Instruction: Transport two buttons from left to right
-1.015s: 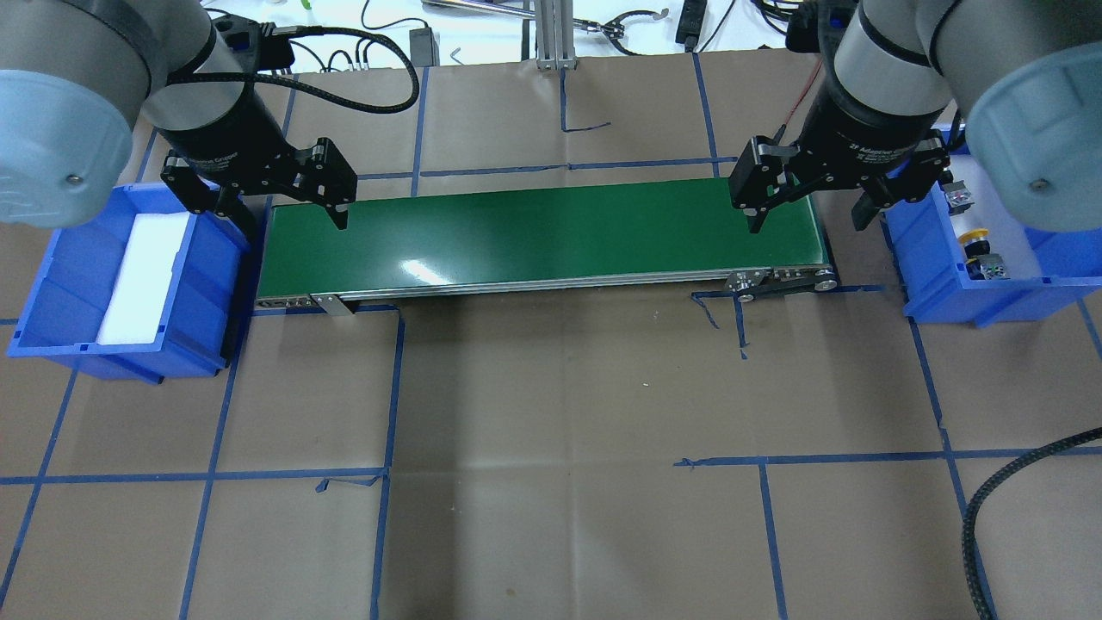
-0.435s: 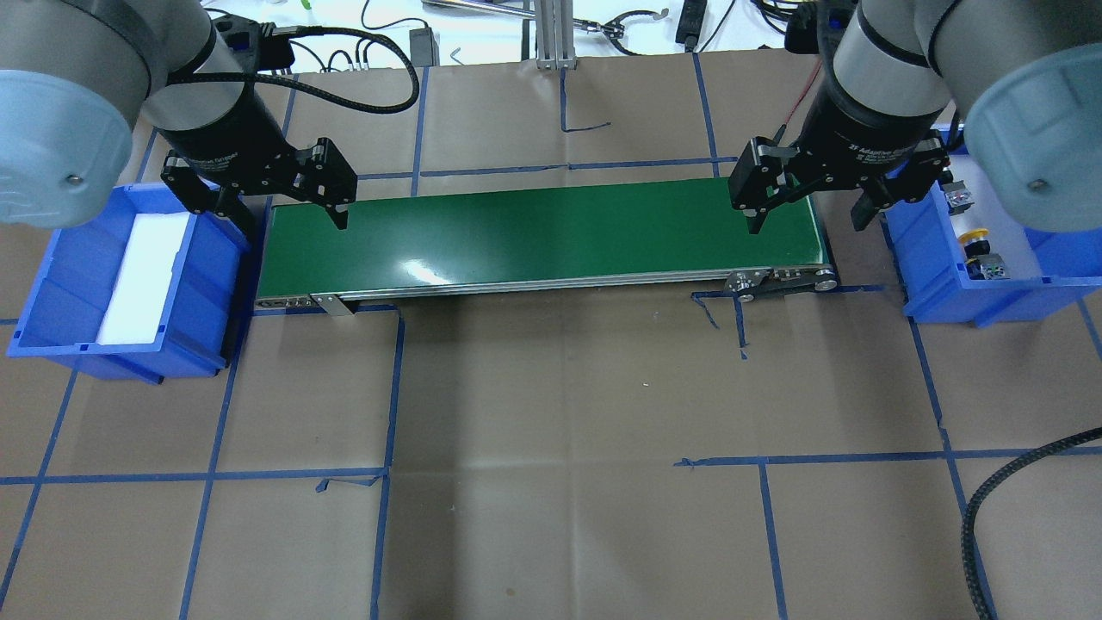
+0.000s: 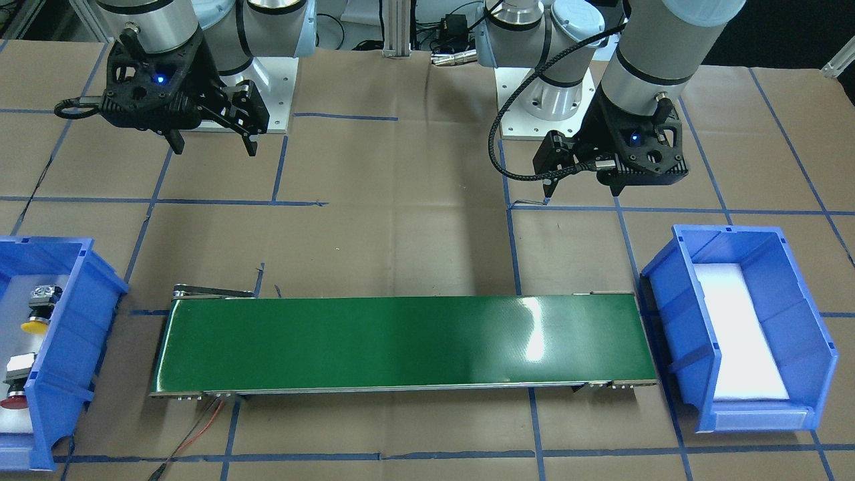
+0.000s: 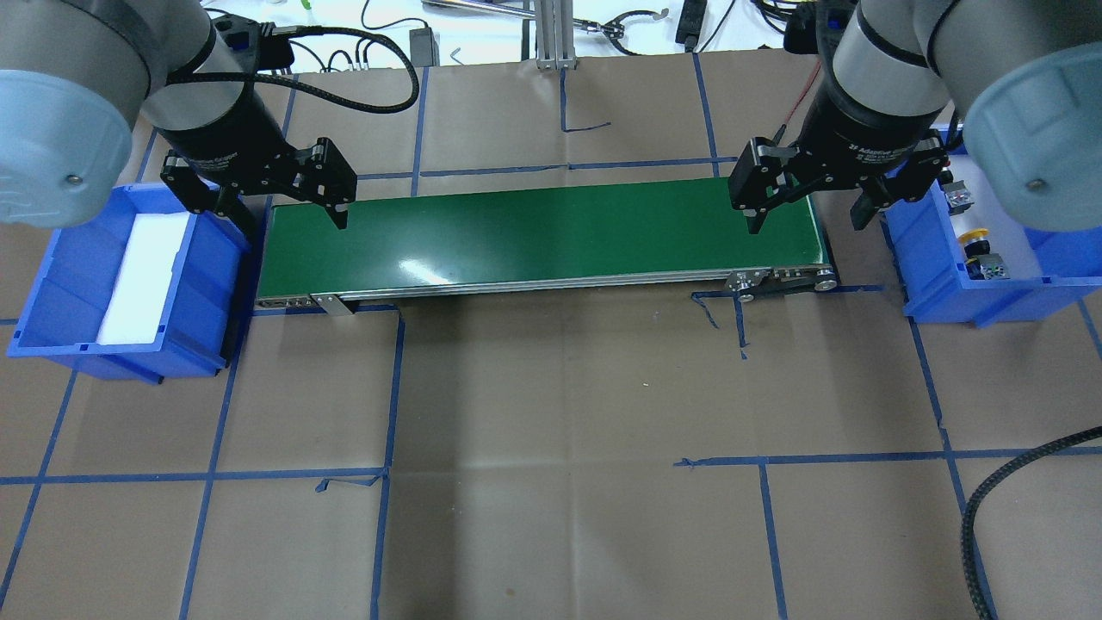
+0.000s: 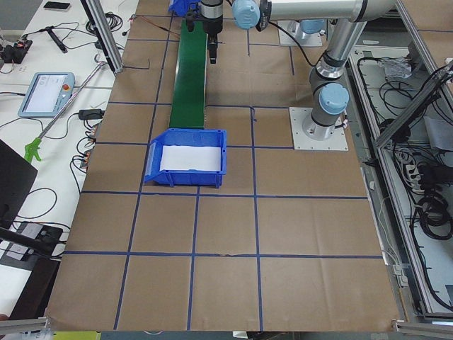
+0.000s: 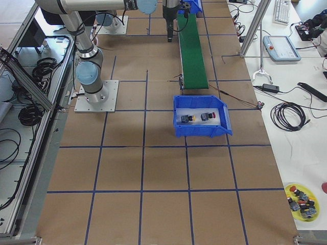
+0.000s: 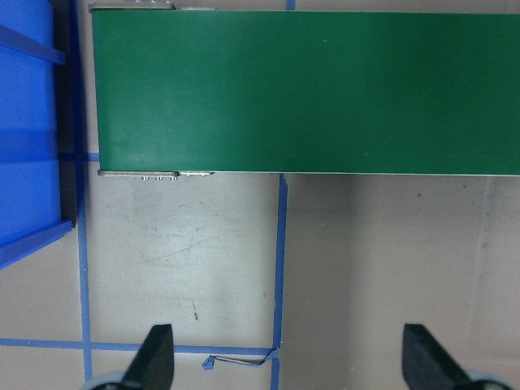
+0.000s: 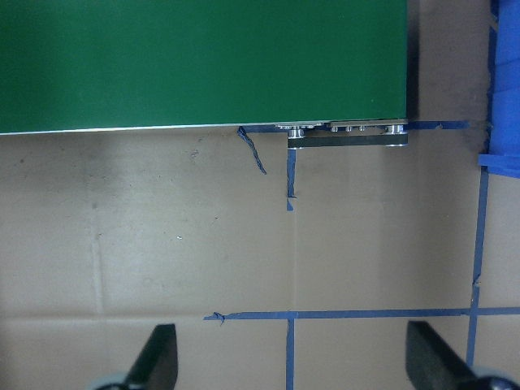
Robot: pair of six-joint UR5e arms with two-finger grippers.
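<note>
Overhead exterior view: over the last second nothing has shifted. The left hand [image 4: 293, 226] and right hand [image 4: 807, 224] still hang open and empty, with the long green conveyor belt [image 4: 542, 232] ahead of them. The yellow mushroom-capped push-button [image 4: 975, 235] and the red-capped push-button [image 3: 15, 391] lie in the blue plastic bin [image 4: 947, 301] just outboard of the right hand. The transfer looks complete.

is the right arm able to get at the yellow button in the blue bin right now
Probably yes: the right hand hangs open near the blue bin, whose top is open, and nothing covers the yellow button.
</note>
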